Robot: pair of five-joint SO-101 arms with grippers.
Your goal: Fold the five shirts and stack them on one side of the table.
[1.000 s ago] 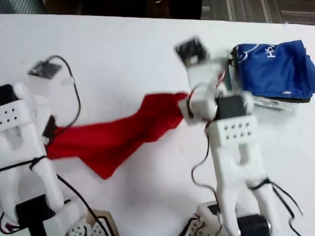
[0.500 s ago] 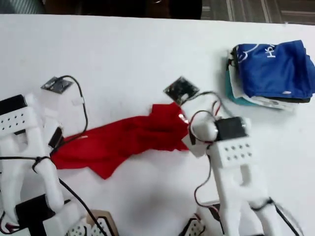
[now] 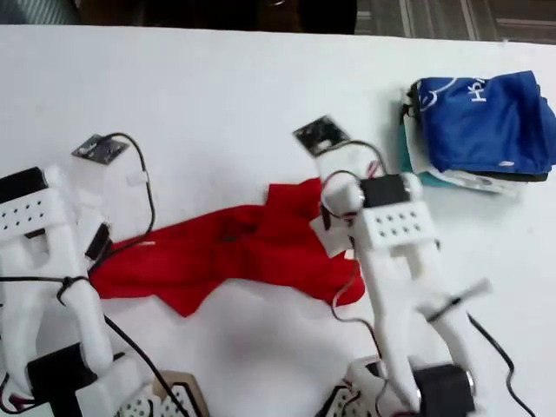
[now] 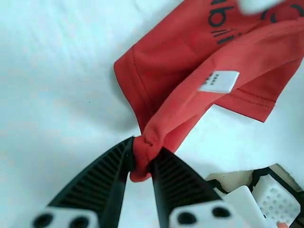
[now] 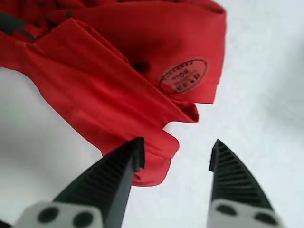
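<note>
At the left, the left tool (image 4: 141,152) is pinching a bunched corner of the red shirt (image 3: 234,252). The cloth is gathered into a tight knot between the black jaws and fans out beyond them. This grip looks meant to anchor that end, so the garment can be drawn out rather than slide across the surface (image 3: 217,104).

The shirt lies crumpled in a long, uneven band across the middle of the surface, wrinkled and doubled over itself, so it is not yet flat enough to fold. Its white neck tag (image 4: 218,80) shows on a rolled edge near the pinched end.

Farther right, the right tool (image 5: 175,152) hangs over the shirt's other end with its jaws spread wide. One jaw is above a folded-over hem and the other above bare surface. It grips nothing, and its stance suggests it is lined up to take that hem for the next pull.

At the far right edge sits the stack (image 3: 473,143) of finished shirts, with a blue shirt (image 3: 486,117) on top and lighter ones beneath. It is well apart from the red one, which leaves the working area free.
</note>
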